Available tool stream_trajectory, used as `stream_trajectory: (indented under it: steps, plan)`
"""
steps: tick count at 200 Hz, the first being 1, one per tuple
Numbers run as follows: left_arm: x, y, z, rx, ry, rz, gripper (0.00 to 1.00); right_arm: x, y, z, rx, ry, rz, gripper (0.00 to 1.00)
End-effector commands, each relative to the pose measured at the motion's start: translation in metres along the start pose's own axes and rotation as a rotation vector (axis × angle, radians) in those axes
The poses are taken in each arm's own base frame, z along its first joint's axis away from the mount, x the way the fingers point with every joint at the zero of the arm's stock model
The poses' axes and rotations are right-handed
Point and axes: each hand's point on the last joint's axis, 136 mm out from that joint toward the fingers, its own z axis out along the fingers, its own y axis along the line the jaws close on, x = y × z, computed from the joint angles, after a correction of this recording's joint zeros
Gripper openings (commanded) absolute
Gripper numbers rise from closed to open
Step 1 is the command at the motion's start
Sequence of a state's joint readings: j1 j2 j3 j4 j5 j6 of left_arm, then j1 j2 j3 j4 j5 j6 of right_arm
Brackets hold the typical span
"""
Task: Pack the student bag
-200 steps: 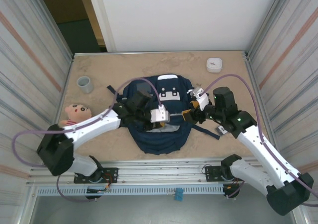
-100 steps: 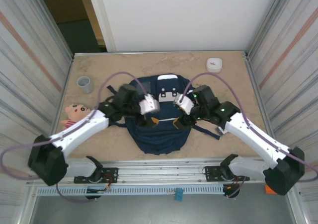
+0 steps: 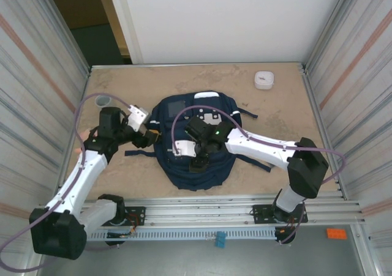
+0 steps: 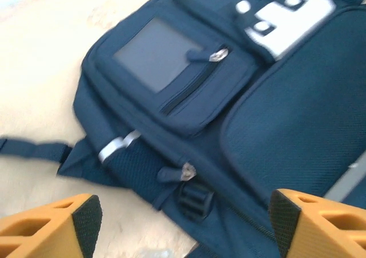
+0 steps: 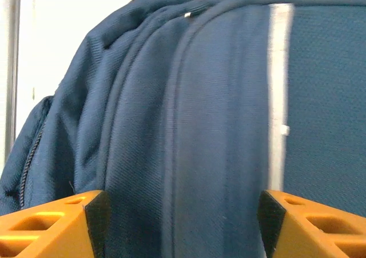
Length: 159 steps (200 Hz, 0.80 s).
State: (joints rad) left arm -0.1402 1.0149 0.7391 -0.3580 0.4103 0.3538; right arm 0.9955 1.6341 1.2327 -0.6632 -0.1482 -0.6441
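Standing wide apart, the left fingers [image 4: 48, 226] hold nothing above the left side of the student bag [image 3: 199, 175]; the right fingers [image 5: 48, 223], also spread and empty, hang close over its front. It lies mid-way across the table [image 3: 282, 117], contents hidden, a small white box [image 3: 264, 79] well apart

Mottled beige counter [image 3: 184, 83] under even light, boxed in by ribbed metal side walls [image 3: 37, 62] and a plain white back panel [image 3: 233, 19]. Beyond the back-left corner, a dim opening [image 3: 86, 19], possibly a doorway.
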Motion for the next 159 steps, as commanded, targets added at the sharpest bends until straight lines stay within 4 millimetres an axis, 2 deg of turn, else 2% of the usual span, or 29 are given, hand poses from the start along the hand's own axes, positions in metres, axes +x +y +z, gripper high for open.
stream_trajectory:
  steps: [1, 31, 58, 75, 94, 120, 149, 159]
  plan:
    - [0.005, 0.003, 0.003, 0.03, -0.005, -0.027, 0.78, 0.013, 0.002, 0.001, -0.025, 0.072, -0.094, 0.68]
    - [0.016, 0.006, 0.012, 0.042, 0.041, 0.025, 0.79, 0.01, 0.007, -0.006, -0.062, 0.041, -0.093, 0.66]
    - [0.02, 0.007, 0.02, 0.076, 0.069, 0.016, 0.79, 0.006, 0.022, -0.025, -0.086, 0.009, -0.093, 0.67]
    - [0.019, 0.007, 0.023, 0.083, 0.055, 0.008, 0.79, 0.013, 0.032, -0.029, -0.074, 0.018, -0.079, 0.67]
    - [0.016, 0.006, 0.025, 0.091, 0.032, -0.012, 0.78, 0.023, 0.032, -0.022, -0.044, 0.032, -0.038, 0.66]
    - [0.015, 0.0, 0.027, 0.129, 0.018, -0.012, 0.77, 0.023, 0.017, -0.014, 0.012, 0.049, -0.009, 0.61]
    - [0.028, -0.008, 0.027, 0.177, 0.06, 0.101, 0.78, 0.024, 0.016, -0.002, -0.002, 0.069, -0.023, 0.58]
    - [0.035, -0.013, 0.029, 0.207, 0.078, 0.148, 0.79, 0.027, 0.017, 0.002, -0.003, 0.077, -0.03, 0.52]
